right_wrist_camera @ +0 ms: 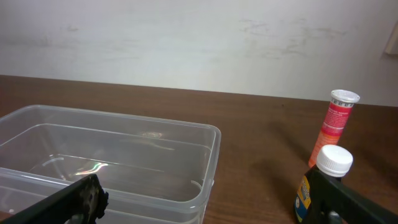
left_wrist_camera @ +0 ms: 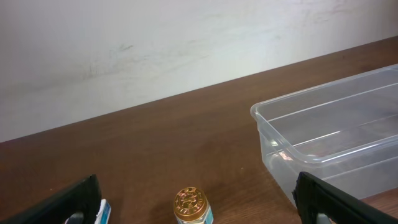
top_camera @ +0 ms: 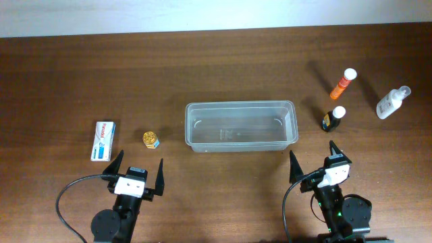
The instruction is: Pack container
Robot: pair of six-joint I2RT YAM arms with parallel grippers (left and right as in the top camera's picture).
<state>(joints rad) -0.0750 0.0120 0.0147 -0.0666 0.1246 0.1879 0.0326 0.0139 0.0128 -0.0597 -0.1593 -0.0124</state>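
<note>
We find the container at centre frame on the counter, empty, its long axis running left-right. The gold-capped jar lies at its left, directly above the left hand in frame. The dark bottle lies above the right hand. Both hands gape wide, holding nothing.

Container central, box and jar left, bottles right (three, apart)

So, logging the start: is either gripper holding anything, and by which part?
Nothing is held. The left gripper and right gripper both stand open and empty.
</note>
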